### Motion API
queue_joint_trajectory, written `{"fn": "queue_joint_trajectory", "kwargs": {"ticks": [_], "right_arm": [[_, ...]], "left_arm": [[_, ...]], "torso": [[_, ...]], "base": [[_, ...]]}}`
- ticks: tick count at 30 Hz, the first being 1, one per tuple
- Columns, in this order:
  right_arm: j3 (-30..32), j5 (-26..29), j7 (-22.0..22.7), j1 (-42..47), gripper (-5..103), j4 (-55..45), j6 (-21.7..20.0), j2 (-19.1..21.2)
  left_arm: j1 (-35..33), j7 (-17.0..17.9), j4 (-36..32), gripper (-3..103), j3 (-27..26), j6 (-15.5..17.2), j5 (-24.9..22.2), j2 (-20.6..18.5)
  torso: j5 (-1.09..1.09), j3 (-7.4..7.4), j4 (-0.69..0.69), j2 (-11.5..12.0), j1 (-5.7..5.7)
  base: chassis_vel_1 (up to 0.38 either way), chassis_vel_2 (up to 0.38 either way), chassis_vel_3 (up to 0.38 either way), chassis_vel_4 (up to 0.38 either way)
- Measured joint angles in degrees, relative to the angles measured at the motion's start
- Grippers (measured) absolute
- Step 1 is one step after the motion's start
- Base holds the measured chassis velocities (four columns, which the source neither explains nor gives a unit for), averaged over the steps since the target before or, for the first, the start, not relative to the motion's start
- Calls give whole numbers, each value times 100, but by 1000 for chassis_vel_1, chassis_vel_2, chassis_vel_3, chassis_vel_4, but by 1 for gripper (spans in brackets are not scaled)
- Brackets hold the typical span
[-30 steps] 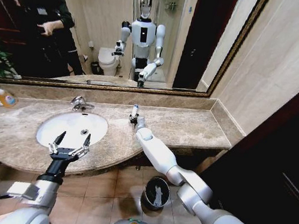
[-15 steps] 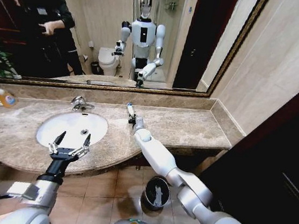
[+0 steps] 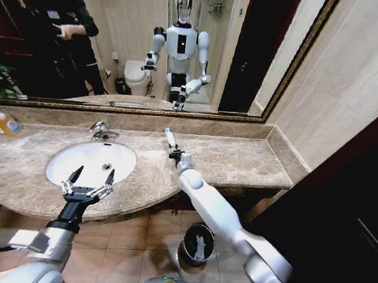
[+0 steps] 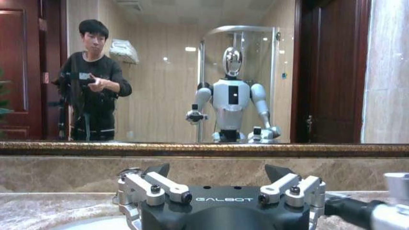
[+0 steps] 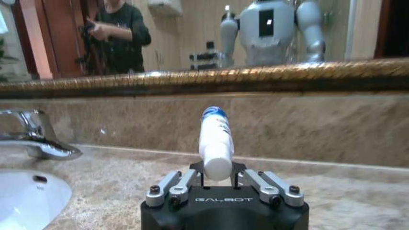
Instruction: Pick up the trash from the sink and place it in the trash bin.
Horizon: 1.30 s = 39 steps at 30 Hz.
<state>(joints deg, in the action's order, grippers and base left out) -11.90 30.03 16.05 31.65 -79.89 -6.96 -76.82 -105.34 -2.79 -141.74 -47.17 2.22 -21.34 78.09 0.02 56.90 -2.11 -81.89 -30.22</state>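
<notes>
- Sink [image 3: 70, 169]: white oval basin set in a marble counter [image 3: 241, 162], chrome tap [image 3: 101, 130] at its back edge and round drain [image 3: 107, 166] near the middle. No loose items are seen in the bowl.
- Bin [image 3: 198, 243]: small round black bin with a silver rim, standing on the tiled floor below the counter edge, partly behind the right arm. At least one pale item lies inside; what it is cannot be told.
- Right gripper [image 3: 173, 152]: held above the counter, right of the sink and near the back ledge under the mirror. Its fingers are closed on a tube [image 3: 169, 136], white with blue marks. In the right wrist view the tube [image 5: 214, 143] stands out from between the fingers of the right gripper [image 5: 217, 175], its free end pointing toward the mirror. The tube is clear of both sink and bin.
- Left gripper [image 3: 87, 186]: poised over the front rim of the sink, fingers spread wide, holding nothing. The left wrist view shows the left gripper [image 4: 223, 179] with both fingers apart and the gap between them bare.
- Bottle [image 3: 5, 123]: pale with an orange label, lying on the counter at far left, well apart from both grippers.
</notes>
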Motion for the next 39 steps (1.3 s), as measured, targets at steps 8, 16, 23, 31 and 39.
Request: {"fn": "queue_joint_trajectory", "kwargs": {"ticks": [8,16,23,31,39], "right_arm": [[436,-35,-426,1004,24,-1152,279,829],[1451,-184,-1003,2641,24,-2312,505,1350],[2022,-247,-1296,3528,24,-2927,705,1365],[2659,-554,-1485,5010,24,-3317,1302,1388],[2532,-1072,-1692,5174,24,-2699,1712,1141]], "left_arm": [[0,-1,0,100,1,0,0,0],[0,-1,0,100,0,0,0,0],[0,0,0,100,0,0,0,0],[0,0,0,100,1,0,0,0],[0,0,0,100,0,0,0,0]], "torso": [[0,0,1,0,0],[-1,-1,2,0,1],[-2,0,-1,0,0],[-1,0,2,-1,0],[-1,0,0,0,0]], "base": [[0,0,0,0],[0,0,0,0],[0,0,0,0],[0,0,0,0],[0,0,0,0]]}}
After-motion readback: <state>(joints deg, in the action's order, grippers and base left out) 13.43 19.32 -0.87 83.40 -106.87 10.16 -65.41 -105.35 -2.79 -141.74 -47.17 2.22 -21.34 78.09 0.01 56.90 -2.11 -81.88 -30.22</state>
